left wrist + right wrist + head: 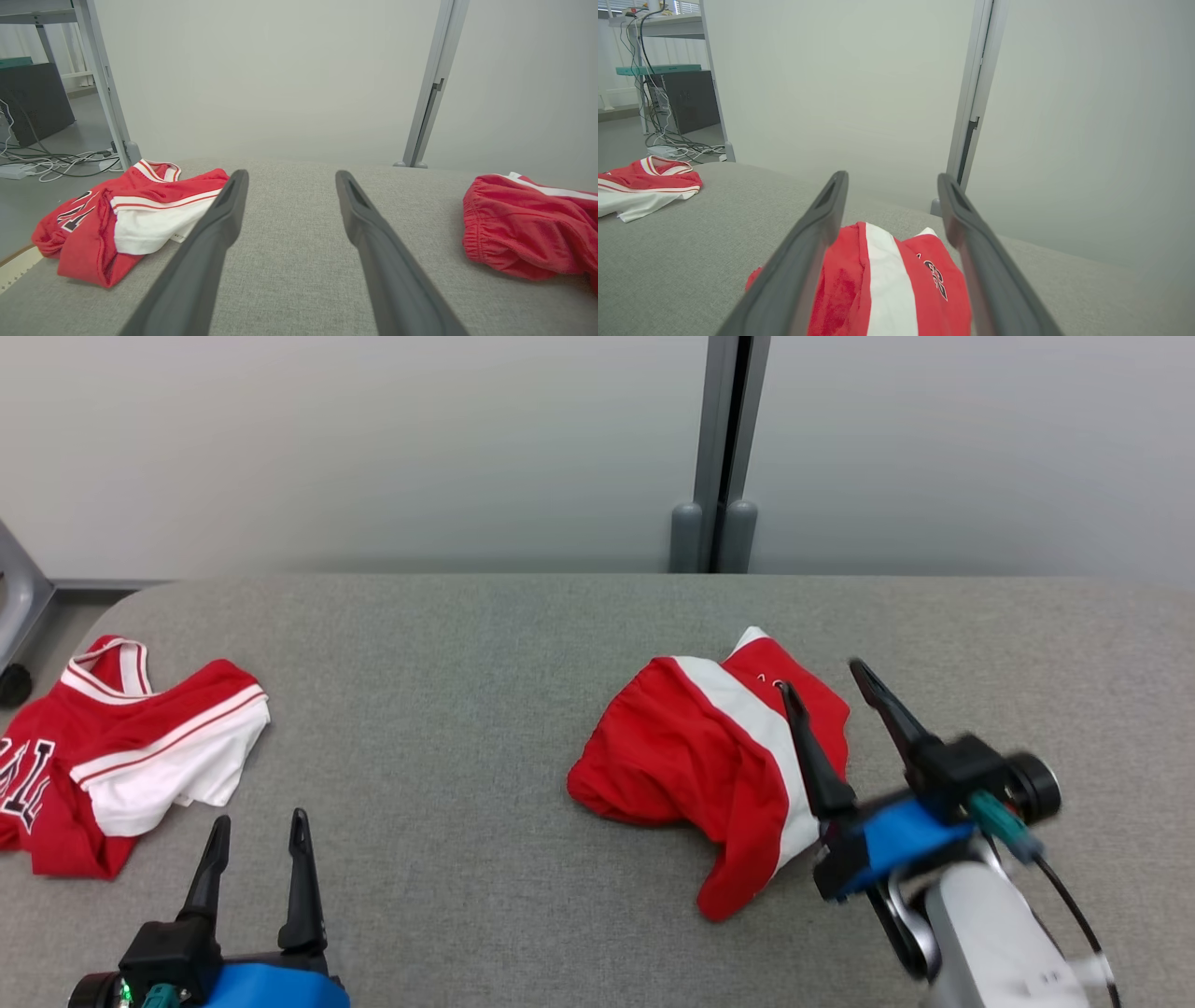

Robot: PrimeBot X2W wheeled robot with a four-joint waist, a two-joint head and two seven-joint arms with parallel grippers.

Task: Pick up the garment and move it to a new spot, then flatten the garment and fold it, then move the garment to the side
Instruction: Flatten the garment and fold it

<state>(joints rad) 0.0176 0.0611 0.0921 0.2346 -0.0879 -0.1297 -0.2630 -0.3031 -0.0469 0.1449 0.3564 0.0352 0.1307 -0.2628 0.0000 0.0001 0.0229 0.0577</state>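
The head view takes in part of the grey woven tabletop (448,709): a crumpled pair of red shorts (691,775) with a broad white stripe lies right of centre, well apart from a red-and-white jersey (121,747) bunched at the table's left edge. The right gripper (823,679) hangs over the shorts' right side with its long dark fingers spread and nothing clasped between them; whether a finger touches the cloth cannot be told. The left gripper (260,818) sits low at the near left, fingers likewise parted over bare tabletop. The right wrist view adds black lettering beside the stripe, too small to read. The left wrist view instead shows the shorts' gathered elastic waistband and a fine mesh-like weave – plus pale cables (51,161) on the floor beyond the jersey.
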